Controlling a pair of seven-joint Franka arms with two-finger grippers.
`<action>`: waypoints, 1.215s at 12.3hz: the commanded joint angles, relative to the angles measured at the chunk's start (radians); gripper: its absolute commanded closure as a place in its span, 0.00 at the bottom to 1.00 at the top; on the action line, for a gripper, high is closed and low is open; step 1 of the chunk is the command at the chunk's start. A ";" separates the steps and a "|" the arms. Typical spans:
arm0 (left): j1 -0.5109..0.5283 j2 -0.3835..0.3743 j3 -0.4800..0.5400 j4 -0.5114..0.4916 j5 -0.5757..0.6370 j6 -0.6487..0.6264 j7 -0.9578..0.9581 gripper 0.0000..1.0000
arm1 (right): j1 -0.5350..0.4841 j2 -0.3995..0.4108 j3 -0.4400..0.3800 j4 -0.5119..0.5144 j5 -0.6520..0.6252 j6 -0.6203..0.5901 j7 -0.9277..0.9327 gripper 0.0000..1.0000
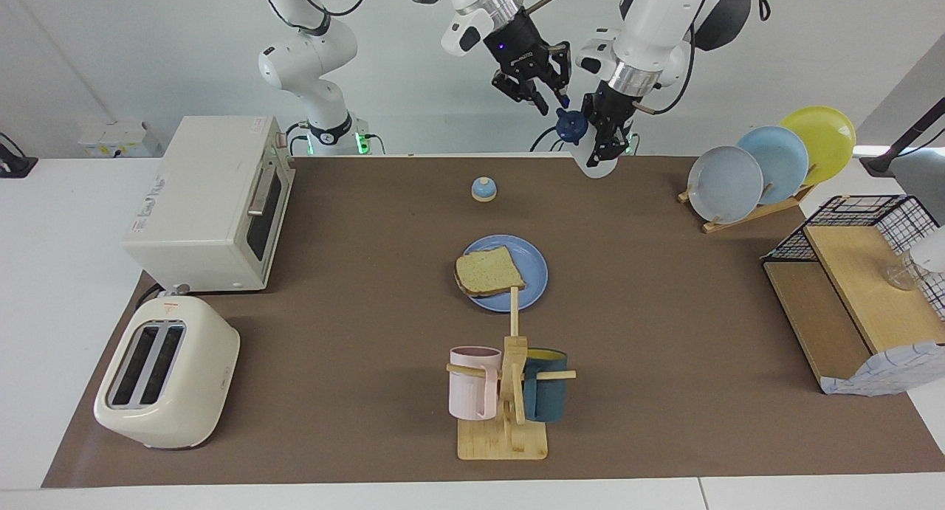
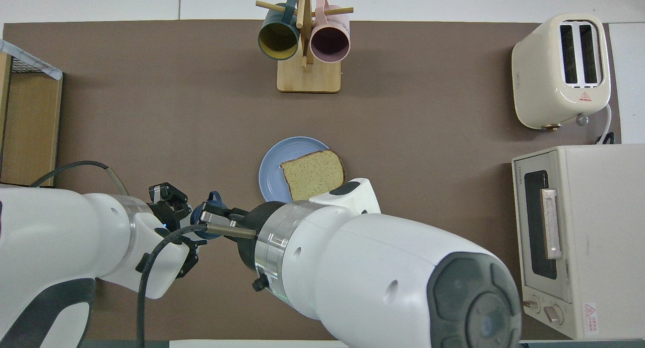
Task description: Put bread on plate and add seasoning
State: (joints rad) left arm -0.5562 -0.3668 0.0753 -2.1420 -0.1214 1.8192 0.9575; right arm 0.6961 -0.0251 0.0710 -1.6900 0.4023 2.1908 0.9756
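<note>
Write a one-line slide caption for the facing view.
Left gripper holds the seasoning up beside the right gripper; bread lies on the plate.

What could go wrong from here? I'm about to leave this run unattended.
1. The left gripper holds the seasoning up over the mat's edge by the robots, not over the plate. Tipped here, it would likely spill on the mat.
2. The right gripper is closing at the seasoning's blue cap, so the two grippers could knock together.
3. The bread overhangs the plate's rim toward the right arm's end, so a nudge might slide it off.
</note>
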 commanded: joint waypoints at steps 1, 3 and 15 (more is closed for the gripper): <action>-0.011 -0.034 0.011 -0.036 -0.017 0.026 0.012 1.00 | 0.002 0.016 0.001 0.021 -0.022 0.003 0.017 0.64; -0.011 -0.034 0.011 -0.036 -0.017 0.025 0.012 1.00 | 0.003 0.023 0.001 0.021 -0.023 0.009 0.018 0.64; -0.013 -0.038 0.009 -0.036 -0.017 0.012 0.010 1.00 | -0.012 0.074 -0.003 0.111 -0.008 0.012 0.158 1.00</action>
State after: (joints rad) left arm -0.5577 -0.3719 0.0787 -2.1435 -0.1242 1.8284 0.9568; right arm 0.7016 0.0039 0.0699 -1.6529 0.3872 2.1925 1.0742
